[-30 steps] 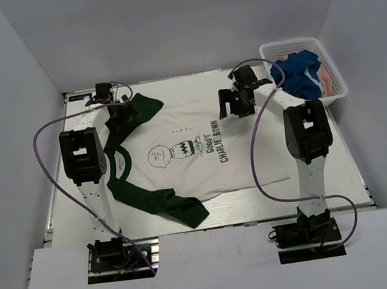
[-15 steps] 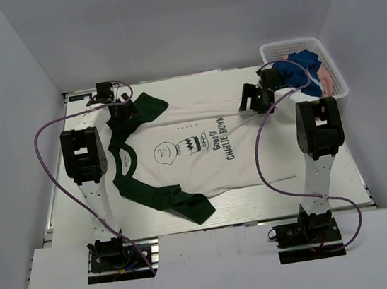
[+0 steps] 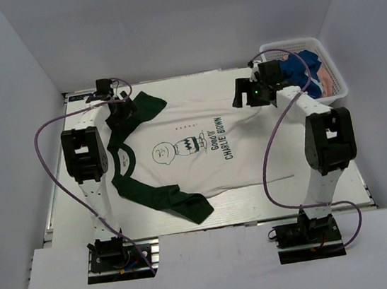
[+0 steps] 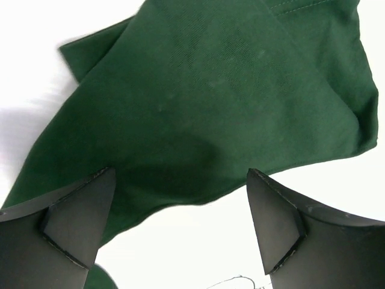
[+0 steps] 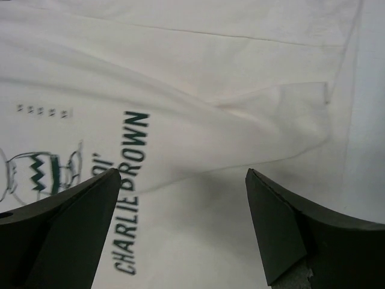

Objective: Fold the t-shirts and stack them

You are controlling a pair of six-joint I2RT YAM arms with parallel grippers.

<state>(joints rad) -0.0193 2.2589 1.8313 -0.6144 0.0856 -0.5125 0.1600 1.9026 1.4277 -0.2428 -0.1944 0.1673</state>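
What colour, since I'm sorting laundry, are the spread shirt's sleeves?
Dark green; sleeve clearest in left wrist view.

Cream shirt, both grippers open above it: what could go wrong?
1. The left gripper hangs over the far green sleeve, which looks doubled over; a pinch might take one layer only.
2. The right gripper hangs over a ridge in the cream shirt; grabbing it could skew the fold.
3. The near sleeve lies crumpled and could get folded in.

Right gripper (image 3: 243, 95) has moved slightly toward 2 o'clock, still over the shirt's (image 3: 210, 163) far right corner, near the basket (image 3: 340, 91). Right arm (image 3: 330, 142) swung out toward 4 o'clock. The shirt slid slightly toward 3 o'clock, near sleeve (image 3: 180, 203) included.
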